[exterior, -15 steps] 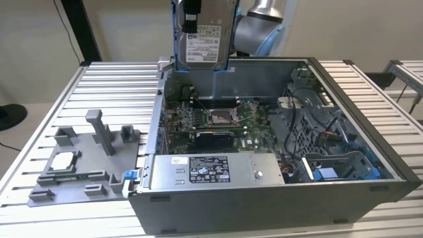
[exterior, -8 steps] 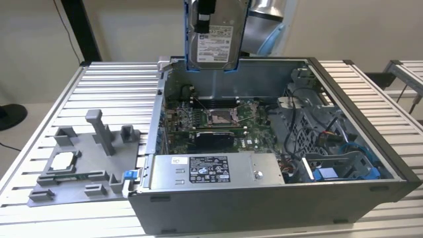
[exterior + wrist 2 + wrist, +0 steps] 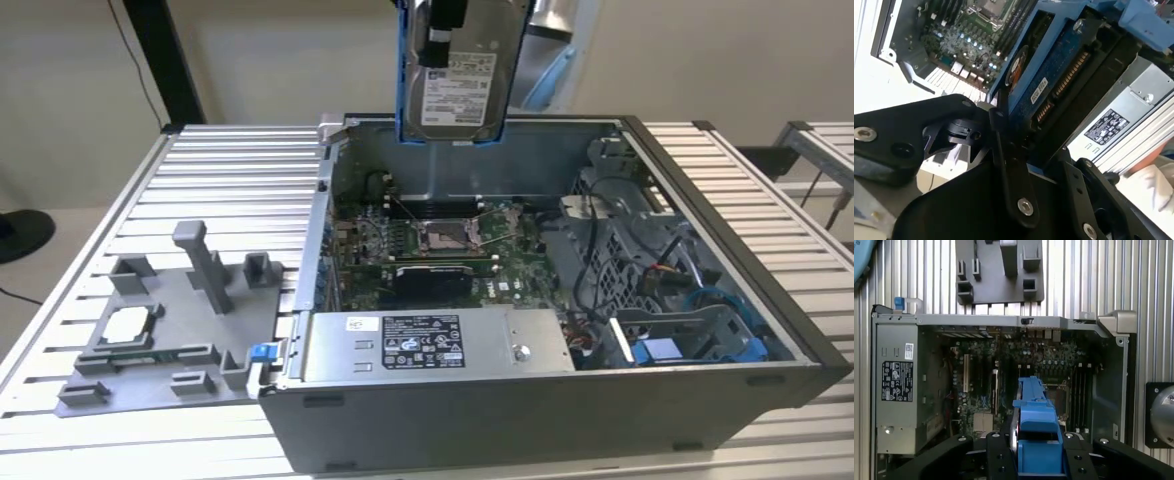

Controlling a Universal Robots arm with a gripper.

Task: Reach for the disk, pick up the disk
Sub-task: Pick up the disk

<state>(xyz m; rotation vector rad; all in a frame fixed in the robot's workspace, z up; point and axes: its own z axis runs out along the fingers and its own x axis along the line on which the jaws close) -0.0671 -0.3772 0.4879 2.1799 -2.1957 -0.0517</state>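
In the first wrist view my gripper (image 3: 1037, 462) is closed onto the disk (image 3: 1034, 410), pinching its blue bracket from both sides. Beyond, in the exterior view, the disk hangs upright, lifted clear above the open computer case (image 3: 534, 410) on the slatted tabletop (image 3: 240, 170). I judge both reach and pick-up done.

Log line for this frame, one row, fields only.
end effector: shut on disk | disk pose: upright, in the air above open computer case | step: disk picked up
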